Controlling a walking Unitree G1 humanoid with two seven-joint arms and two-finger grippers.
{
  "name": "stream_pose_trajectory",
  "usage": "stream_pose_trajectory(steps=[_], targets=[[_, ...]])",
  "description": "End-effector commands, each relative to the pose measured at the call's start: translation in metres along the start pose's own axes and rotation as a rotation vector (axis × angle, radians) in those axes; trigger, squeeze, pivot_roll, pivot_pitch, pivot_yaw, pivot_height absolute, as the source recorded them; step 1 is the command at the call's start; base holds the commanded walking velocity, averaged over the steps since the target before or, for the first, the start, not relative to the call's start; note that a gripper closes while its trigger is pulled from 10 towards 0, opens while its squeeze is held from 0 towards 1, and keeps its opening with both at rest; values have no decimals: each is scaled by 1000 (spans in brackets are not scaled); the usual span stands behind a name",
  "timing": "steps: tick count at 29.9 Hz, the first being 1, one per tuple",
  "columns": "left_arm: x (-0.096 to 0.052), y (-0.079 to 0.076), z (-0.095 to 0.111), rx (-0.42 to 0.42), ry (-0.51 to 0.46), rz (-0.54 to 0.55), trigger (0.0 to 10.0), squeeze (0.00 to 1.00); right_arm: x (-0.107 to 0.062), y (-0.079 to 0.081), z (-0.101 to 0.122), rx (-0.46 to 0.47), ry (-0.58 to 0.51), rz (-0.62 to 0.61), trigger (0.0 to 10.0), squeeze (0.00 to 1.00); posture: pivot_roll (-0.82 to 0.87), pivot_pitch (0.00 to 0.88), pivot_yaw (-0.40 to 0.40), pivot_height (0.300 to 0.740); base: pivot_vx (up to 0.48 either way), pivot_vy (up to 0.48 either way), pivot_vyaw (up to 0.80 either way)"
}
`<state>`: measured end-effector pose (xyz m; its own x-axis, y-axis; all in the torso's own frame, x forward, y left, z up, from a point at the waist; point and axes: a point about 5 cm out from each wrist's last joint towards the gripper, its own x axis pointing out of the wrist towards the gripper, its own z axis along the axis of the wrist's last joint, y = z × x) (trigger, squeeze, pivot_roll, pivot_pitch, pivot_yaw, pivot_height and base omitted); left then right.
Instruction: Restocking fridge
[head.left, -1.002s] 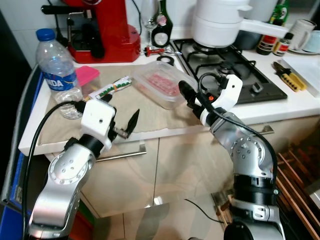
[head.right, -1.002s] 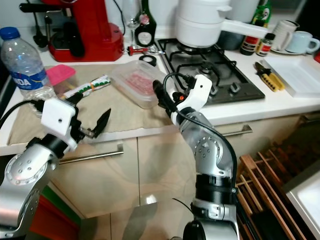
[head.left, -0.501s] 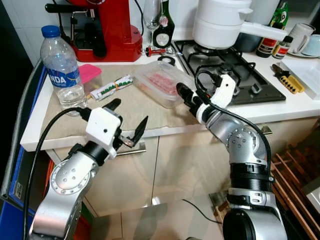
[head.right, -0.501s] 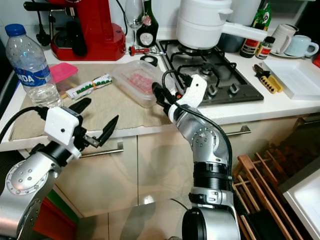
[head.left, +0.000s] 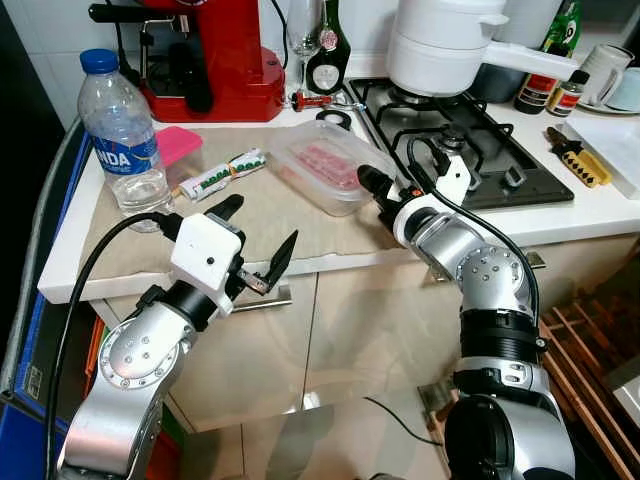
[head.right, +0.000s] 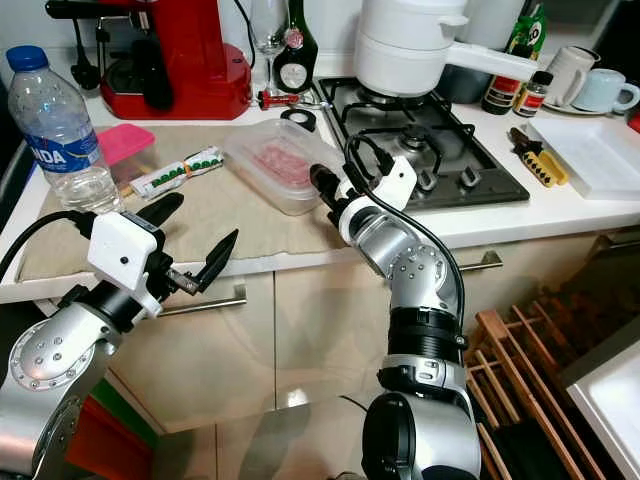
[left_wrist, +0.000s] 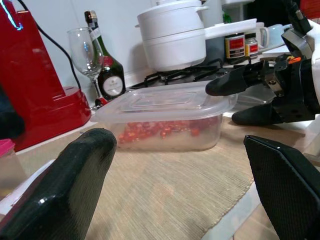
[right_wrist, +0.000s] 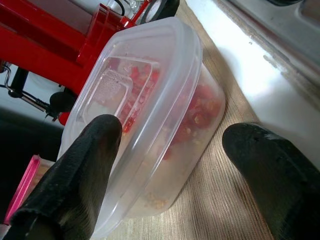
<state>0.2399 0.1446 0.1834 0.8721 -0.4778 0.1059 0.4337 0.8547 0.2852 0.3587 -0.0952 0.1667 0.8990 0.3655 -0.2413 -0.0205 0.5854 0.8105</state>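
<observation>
On the surface (head.left: 330, 235) I see my right hand (head.left: 372, 186) spread open at the clear lidded plastic tub (head.left: 325, 165); near left, left hand (head.left: 258, 245) open, empty.

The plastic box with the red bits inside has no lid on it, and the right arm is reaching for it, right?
Not quite. The plastic box does have a clear lid on it, as the right wrist view shows. The rest is right: the right gripper is reaching for it with its jaws open at the box's end.

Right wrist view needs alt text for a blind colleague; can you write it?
Two open black fingers reach toward the near end of a lidded clear plastic tub of chopped red food, not touching it. The tub sits on a beige cloth, with a red coffee machine behind.
</observation>
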Motion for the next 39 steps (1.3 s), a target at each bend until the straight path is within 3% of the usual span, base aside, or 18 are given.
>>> stream_pose_trajectory(steps=[1,22,39], targets=[[1,-1,7,3,-24,-13,10000,0,8,26,-13,43,41,64,0,0,73,27,-57,740,0,0,0],[-1,-9,4,-30,3,-55,10000,0,13,33,-22,162,66,101,0,0,77,25,-73,740,0,0,0],[2,-6,5,-34,-5,-38,10000,0,11,32,-20,172,48,127,0,0,76,18,-71,740,0,0,0]])
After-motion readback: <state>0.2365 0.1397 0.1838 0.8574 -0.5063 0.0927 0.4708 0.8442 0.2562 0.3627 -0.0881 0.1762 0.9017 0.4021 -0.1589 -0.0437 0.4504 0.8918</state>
